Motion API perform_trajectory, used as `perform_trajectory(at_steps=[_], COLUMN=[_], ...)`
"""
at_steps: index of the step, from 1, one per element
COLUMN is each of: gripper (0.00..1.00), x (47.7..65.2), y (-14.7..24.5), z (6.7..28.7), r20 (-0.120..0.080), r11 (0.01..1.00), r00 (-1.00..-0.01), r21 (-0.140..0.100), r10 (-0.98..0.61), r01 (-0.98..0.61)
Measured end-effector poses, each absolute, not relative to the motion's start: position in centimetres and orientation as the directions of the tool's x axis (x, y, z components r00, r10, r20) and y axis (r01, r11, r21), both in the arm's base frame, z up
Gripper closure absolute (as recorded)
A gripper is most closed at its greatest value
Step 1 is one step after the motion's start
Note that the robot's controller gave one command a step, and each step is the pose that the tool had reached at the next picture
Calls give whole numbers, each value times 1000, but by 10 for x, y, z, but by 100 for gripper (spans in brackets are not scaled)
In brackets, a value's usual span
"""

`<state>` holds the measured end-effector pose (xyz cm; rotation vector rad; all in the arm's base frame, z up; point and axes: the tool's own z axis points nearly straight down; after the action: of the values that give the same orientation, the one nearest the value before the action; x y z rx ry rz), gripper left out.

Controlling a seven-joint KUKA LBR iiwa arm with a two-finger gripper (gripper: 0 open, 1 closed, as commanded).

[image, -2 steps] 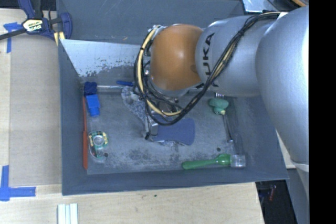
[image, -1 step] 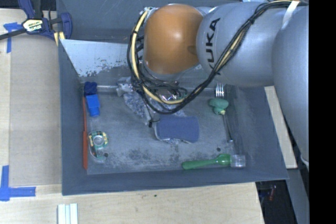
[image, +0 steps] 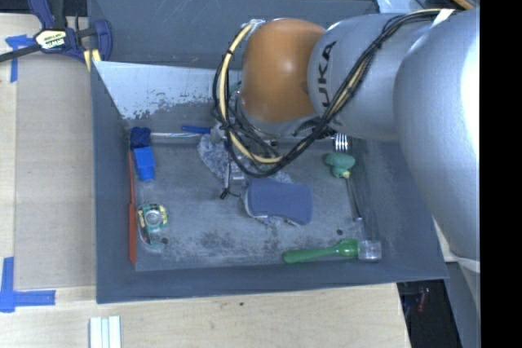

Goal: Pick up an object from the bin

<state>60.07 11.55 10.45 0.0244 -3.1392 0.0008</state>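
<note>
Gripper (image: pixel 232 175) low at bin centre, under the orange wrist cover (image: pixel 277 69); open or clenched, cannot tell. Crumpled grey-blue wad (image: pixel 212 152) just beside it at 10 o'clock. Slate-blue pad (image: pixel 279 201) close at 4 o'clock. Grey bin (image: pixel 110 200) also holds: blue block (image: pixel 143 155) at 9 o'clock, clear round piece (image: pixel 152 220) at 8, green-handled tool (image: pixel 322 253) at 5, green-handled fork (image: pixel 340 163) at 3.
</note>
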Motion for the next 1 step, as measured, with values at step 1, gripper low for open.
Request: perform_trajectory(at_steps=[1], gripper=[0], x=[607], y=[116], z=[70], r20=[-6], r11=[882], r00=[-882], r21=[1], r10=[-472], r01=[-472])
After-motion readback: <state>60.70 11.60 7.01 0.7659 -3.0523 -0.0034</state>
